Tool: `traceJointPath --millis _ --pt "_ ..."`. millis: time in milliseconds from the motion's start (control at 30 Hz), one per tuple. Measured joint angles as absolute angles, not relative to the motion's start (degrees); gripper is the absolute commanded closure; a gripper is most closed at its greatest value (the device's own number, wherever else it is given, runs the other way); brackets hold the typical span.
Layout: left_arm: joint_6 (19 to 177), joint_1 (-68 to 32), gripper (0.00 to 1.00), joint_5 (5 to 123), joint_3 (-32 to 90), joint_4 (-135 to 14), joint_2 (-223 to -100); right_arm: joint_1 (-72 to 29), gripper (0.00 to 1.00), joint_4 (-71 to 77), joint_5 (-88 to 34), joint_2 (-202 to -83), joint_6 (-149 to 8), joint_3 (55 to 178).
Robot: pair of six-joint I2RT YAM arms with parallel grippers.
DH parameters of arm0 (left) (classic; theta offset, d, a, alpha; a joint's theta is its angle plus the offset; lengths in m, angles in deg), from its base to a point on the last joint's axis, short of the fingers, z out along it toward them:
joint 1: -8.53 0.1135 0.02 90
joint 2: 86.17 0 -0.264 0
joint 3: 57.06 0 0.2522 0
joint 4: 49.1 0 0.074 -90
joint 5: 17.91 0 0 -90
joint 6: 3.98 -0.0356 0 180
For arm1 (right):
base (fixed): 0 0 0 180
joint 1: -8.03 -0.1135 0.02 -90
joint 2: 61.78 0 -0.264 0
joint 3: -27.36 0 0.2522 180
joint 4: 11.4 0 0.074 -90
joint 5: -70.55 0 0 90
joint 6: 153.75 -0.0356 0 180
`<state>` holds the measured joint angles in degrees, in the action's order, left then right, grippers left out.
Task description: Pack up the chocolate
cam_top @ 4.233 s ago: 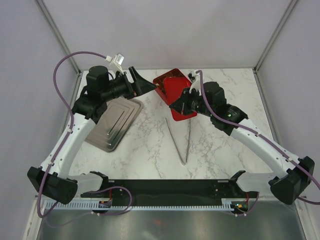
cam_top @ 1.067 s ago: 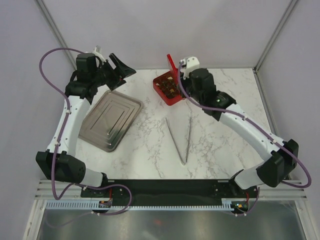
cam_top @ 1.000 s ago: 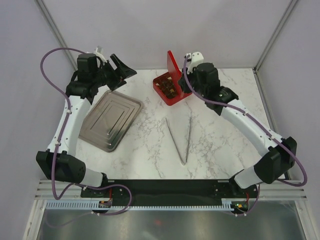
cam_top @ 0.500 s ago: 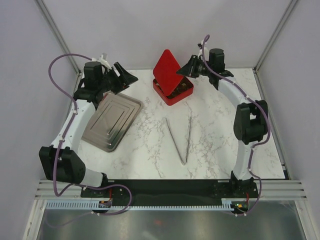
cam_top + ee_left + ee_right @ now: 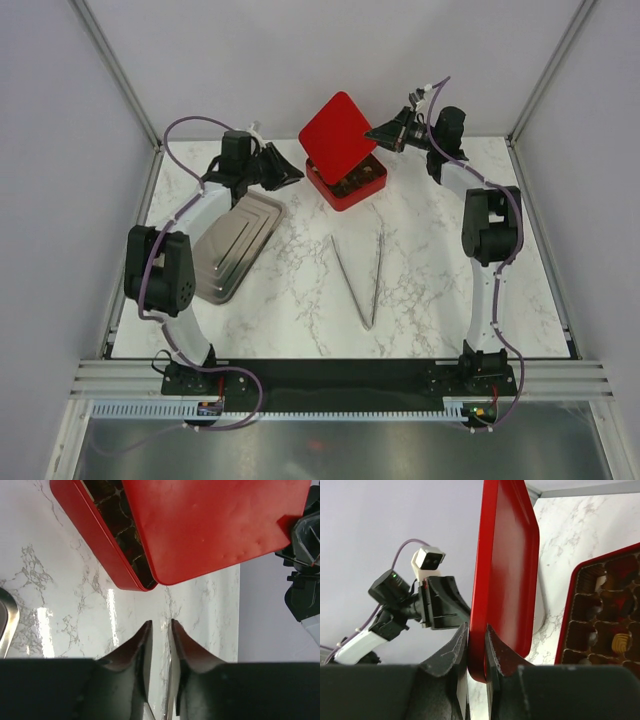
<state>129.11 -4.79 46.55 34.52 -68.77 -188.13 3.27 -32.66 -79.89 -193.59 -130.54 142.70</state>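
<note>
The red box [image 5: 338,199] stands at the back of the table with its red lid [image 5: 338,128] lifted upright over it. My right gripper [image 5: 385,132] is shut on the lid's edge [image 5: 507,555], one finger on each face. Dark brown chocolate [image 5: 612,592] and one pale piece [image 5: 620,642] sit in the box's gridded compartments. My left gripper [image 5: 292,176] hovers just left of the box; in its wrist view the jaws [image 5: 159,622] are nearly together with nothing between them, pointing at the box wall [image 5: 95,535].
Metal tongs [image 5: 362,275] lie in a V on the marble table in front of the box. A steel tray [image 5: 225,245] lies at the left, under the left arm. The back wall stands close behind the box.
The right gripper has moved the raised lid toward the back of the table. The left gripper moved right toward the box and its jaws closed.
</note>
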Motion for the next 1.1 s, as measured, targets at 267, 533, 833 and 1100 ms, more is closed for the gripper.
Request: traceJointPath --millis 267,533,833,1100 --pt "130.9 -6.7 0.98 47.0 40.7 -65.8 -195.4 3.3 1.0 -37.7 -83.7 -197.6 -137.1 145.2" --pt "131.4 -8.4 0.98 49.6 42.4 -65.4 -201.1 3.7 1.0 -35.4 -84.8 -201.6 -137.2 145.4" --pt "131.4 -8.6 0.98 51.1 43.5 -65.4 -203.8 5.4 1.0 -31.4 -85.7 -206.0 -136.2 147.6" --pt "131.4 -9.1 0.95 51.4 44.8 -65.3 -206.0 6.7 0.93 -30.9 -86.6 -208.5 -137.7 150.2"
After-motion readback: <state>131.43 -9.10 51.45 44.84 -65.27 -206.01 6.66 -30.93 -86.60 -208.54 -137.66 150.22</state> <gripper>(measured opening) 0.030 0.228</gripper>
